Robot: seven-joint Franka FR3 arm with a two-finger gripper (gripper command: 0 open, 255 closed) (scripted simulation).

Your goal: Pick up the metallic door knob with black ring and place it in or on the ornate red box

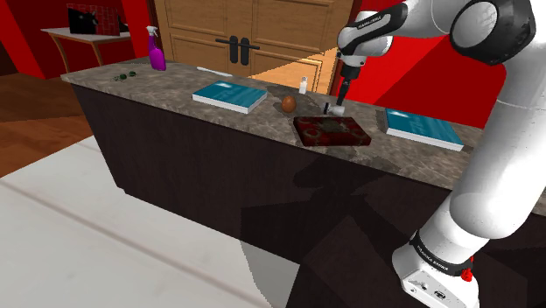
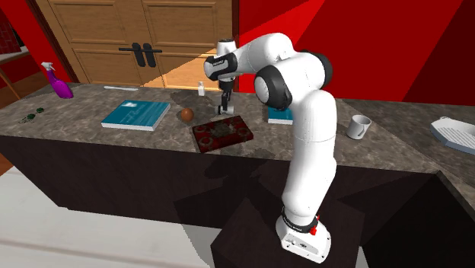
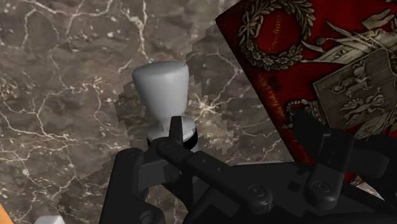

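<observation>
1. Wrist view: the gripper (image 3: 253, 137) has its black fingers spread apart, clasping nothing. One fingertip (image 3: 173, 129) stands right at the black-ringed base of the door knob (image 3: 161, 89).
2. The door knob, pale grey, rests on the marble counter (image 3: 57, 95) just beside the red box (image 3: 331, 57), outside it.
3. From the shoulder view, the door knob sits at the red box's far edge, under the gripper; whether they touch I cannot tell.
4. The red box's top bears a wreath and crest pattern.
5. A white mug (image 2: 358, 126) stands well to the second exterior view's right, its open top visible.
</observation>
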